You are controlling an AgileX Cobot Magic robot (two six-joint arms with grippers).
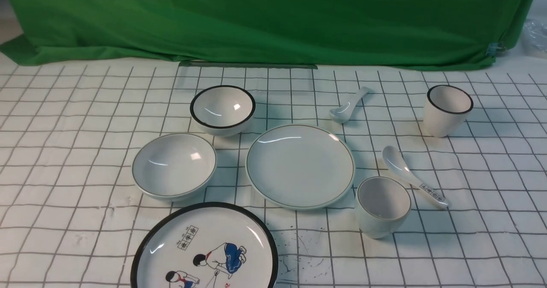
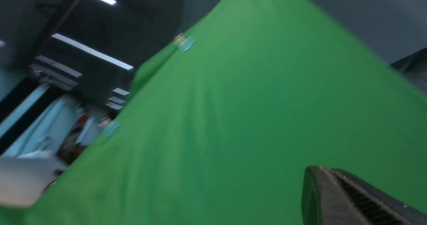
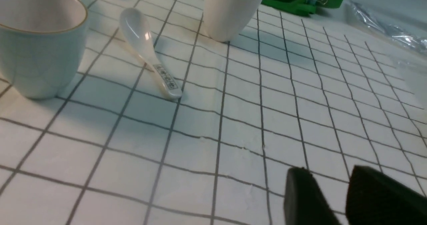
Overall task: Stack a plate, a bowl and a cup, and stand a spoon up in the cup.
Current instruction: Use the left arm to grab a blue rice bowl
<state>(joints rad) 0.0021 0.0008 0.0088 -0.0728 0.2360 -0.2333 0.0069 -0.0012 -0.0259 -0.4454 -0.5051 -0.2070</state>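
The plate point(image 1: 300, 166) lies flat at the table's middle. The bowl point(image 1: 174, 165) stands to its left, apart from it. The cup point(image 1: 382, 207) stands upright by the plate's near right edge and also shows in the right wrist view point(image 3: 36, 41). The plain spoon point(image 1: 348, 105) lies behind the plate to the right. Neither arm shows in the front view. My right gripper point(image 3: 328, 171) is open and empty, low over bare cloth to the right of the cup. My left gripper point(image 2: 325, 170) faces the green backdrop with its fingers together and nothing in them.
A black-rimmed bowl point(image 1: 222, 108) stands behind the bowl. A black-rimmed cup point(image 1: 448, 110) stands at the far right. A spoon with printed characters point(image 1: 412, 177) lies right of the cup. A cartoon plate point(image 1: 204, 249) sits at the front edge. Green cloth point(image 1: 273, 19) hangs behind.
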